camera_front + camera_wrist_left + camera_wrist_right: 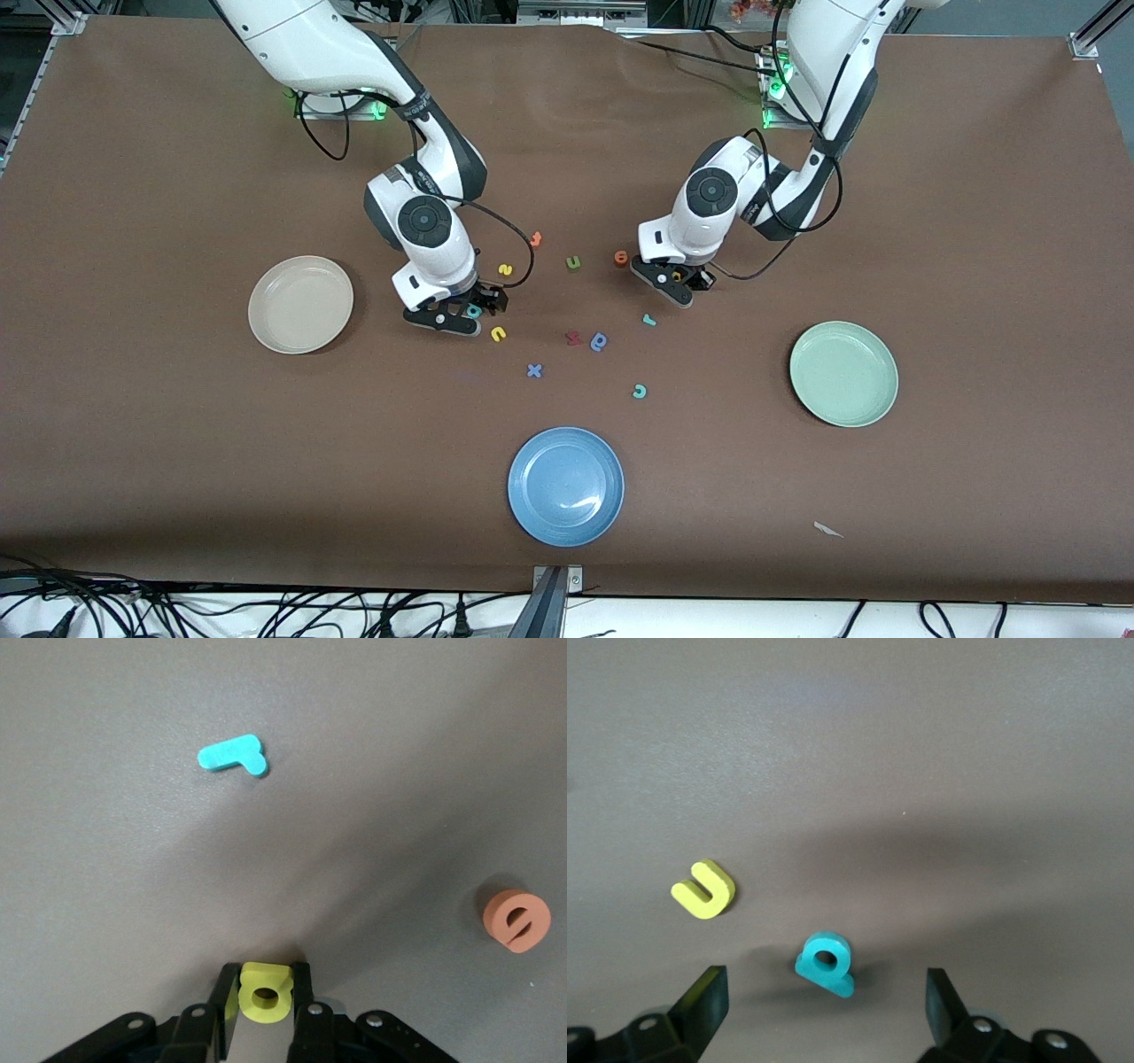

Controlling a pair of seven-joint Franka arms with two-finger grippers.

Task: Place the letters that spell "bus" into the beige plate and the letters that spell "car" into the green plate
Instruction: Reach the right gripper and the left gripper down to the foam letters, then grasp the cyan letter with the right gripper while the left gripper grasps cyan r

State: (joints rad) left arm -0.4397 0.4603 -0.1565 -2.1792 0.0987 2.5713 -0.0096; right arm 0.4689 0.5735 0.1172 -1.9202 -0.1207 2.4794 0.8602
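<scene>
Left pincer point(264, 1014) is closing its fingers against the yellow a point(264, 994) on the table point(133, 425): it should be seated squarely before lifting toward the green plate point(843, 373). Right pincer point(824, 997) is hanging wide open, holding nothing, astride the teal b point(826, 962), beside the yellow u point(704, 889); centre it, then close. The beige plate point(300, 304) is lying toward the right arm's end. Counted: three plates, all holding nothing; twelve letters.
</scene>
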